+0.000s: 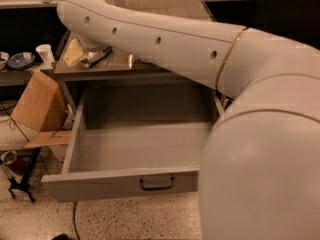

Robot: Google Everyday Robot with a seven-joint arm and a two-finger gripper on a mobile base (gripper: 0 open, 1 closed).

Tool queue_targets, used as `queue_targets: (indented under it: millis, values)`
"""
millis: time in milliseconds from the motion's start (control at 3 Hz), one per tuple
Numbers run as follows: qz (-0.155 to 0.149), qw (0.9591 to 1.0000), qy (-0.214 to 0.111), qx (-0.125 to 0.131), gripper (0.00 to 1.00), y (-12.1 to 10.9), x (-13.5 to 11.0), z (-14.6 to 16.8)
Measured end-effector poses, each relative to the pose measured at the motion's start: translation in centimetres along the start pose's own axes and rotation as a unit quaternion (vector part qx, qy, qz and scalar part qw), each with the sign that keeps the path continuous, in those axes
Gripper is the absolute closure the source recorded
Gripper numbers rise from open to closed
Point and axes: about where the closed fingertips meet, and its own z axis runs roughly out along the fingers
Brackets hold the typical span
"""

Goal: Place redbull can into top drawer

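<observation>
Gripper [86,55] is sitting at the can [98,57], seemingly on the table [120,64] behind the open drawer [125,176]; can't tell its grip. You're needing a firm hold before lifting it forward over the drawer.

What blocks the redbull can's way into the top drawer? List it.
Nothing visible does. The redbull can is at the gripper over the tabletop, behind the top drawer, which stands open with a bare floor; the robot's arm hides its right end.
</observation>
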Motion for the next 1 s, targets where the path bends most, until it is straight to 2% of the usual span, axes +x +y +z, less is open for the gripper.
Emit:
queue_targets:
  millis: [333, 667, 1000]
  values:
    - [0.005, 0.9988, -0.045, 0.016, 0.00, 0.38, -3.66, 2.45]
    - [0.005, 0.9988, -0.045, 0.016, 0.00, 0.38, -3.65, 2.45]
    - [0.016, 0.9985, -0.053, 0.006, 0.00, 0.20, -3.44, 2.79]
